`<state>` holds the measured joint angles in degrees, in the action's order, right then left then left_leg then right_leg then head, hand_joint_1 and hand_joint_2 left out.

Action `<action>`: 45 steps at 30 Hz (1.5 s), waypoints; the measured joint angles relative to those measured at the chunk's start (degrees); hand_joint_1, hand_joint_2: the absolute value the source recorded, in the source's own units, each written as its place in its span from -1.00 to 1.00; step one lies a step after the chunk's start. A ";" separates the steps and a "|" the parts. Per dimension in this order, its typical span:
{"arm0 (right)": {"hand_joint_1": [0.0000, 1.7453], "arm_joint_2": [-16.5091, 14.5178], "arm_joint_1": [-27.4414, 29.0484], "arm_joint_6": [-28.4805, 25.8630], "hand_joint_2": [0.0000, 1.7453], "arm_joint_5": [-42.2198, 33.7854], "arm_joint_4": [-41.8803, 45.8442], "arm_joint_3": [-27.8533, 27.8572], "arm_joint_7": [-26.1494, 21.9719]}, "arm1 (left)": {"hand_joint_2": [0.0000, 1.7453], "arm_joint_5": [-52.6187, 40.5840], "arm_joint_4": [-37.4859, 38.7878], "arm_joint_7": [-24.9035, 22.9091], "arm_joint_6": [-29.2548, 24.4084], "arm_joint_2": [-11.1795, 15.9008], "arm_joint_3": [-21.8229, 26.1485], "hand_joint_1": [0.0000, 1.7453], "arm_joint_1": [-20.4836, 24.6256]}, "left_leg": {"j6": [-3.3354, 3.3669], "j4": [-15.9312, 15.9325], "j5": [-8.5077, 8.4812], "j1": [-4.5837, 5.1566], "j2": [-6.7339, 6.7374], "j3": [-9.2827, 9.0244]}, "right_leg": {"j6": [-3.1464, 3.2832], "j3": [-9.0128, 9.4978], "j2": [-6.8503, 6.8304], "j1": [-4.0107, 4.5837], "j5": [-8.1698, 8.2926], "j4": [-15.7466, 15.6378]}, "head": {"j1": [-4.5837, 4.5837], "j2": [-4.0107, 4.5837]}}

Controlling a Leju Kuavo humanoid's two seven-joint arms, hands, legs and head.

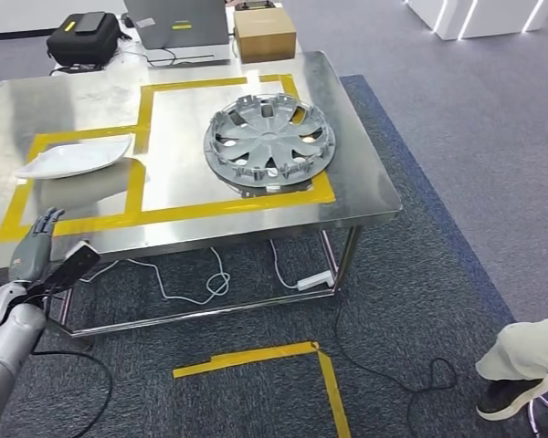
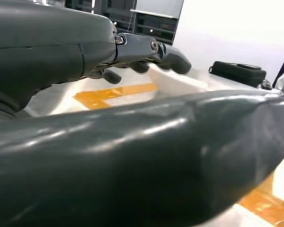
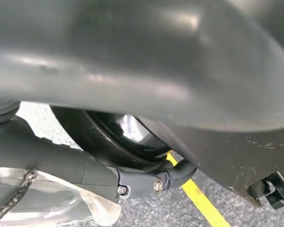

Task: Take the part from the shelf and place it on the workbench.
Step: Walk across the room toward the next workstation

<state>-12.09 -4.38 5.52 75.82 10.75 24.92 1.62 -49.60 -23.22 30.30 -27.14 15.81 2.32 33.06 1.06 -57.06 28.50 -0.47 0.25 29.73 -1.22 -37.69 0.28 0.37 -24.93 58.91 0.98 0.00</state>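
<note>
On the steel workbench (image 1: 258,222), a silver wheel cover (image 1: 269,141) lies in the right yellow-taped rectangle. A flat white part (image 1: 75,157) lies in the left one. My left hand (image 1: 44,255) hangs just above the bench's near left edge, fingers spread, holding nothing. In the left wrist view its outstretched fingers (image 2: 151,49) point toward the white part (image 2: 176,82), apart from it. My right hand (image 3: 133,61) is low over the carpet, with a finger (image 3: 97,165) straight out and nothing plainly held.
A black bag (image 1: 85,36), a grey case (image 1: 182,23) and a cardboard box (image 1: 264,35) stand behind the bench. Cables (image 1: 188,287) and a power strip (image 1: 312,278) lie under it. Yellow floor tape (image 1: 271,356) runs in front. A person's foot (image 1: 520,388) is at the lower right.
</note>
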 joint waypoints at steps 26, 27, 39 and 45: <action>-1.00 -0.39 0.49 -0.80 -1.00 -2.63 -0.13 1.15 1.24 | -1.00 5.97 4.29 -14.50 5.45 -6.52 10.34 -1.00 -17.84 | -1.46 -2.67 0.58 0.16 0.01 -1.21 | 1.77 3.67 -0.58 0.29 -0.98 -2.15 | 0.15 0.00; -1.00 -0.54 0.44 -0.99 -1.00 -3.04 -0.12 1.42 1.49 | -1.00 6.83 4.63 -15.79 5.34 -7.40 11.21 -1.00 -18.58 | -1.11 -0.44 1.64 0.31 0.00 -2.47 | 1.44 3.45 -0.65 0.31 -0.69 -1.96 | 0.11 0.00; -1.00 -1.58 0.57 -3.16 -1.00 -8.44 -0.11 6.82 4.00 | -1.00 11.21 9.92 -28.92 2.46 -21.16 19.81 -1.00 -30.68 | 0.98 0.94 -0.52 0.64 0.41 -0.32 | -0.36 5.05 -0.38 -0.03 -5.58 4.05 | -0.22 0.00; -1.00 -1.96 0.82 -3.25 -1.00 -8.83 -0.13 7.88 4.20 | -1.00 11.06 10.44 -30.72 2.34 -23.11 20.59 -1.00 -31.09 | 0.45 0.34 -0.78 1.01 0.14 0.48 | 0.43 9.49 -0.25 0.05 -4.64 -3.21 | -0.16 0.00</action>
<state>-14.05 -3.55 2.27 66.99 10.62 32.80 5.82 -38.54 -12.78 -0.42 -24.80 -7.30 22.91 1.96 1.51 -56.72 27.71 0.54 0.39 30.21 -0.79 -28.20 0.03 0.42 -29.58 55.70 0.83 0.00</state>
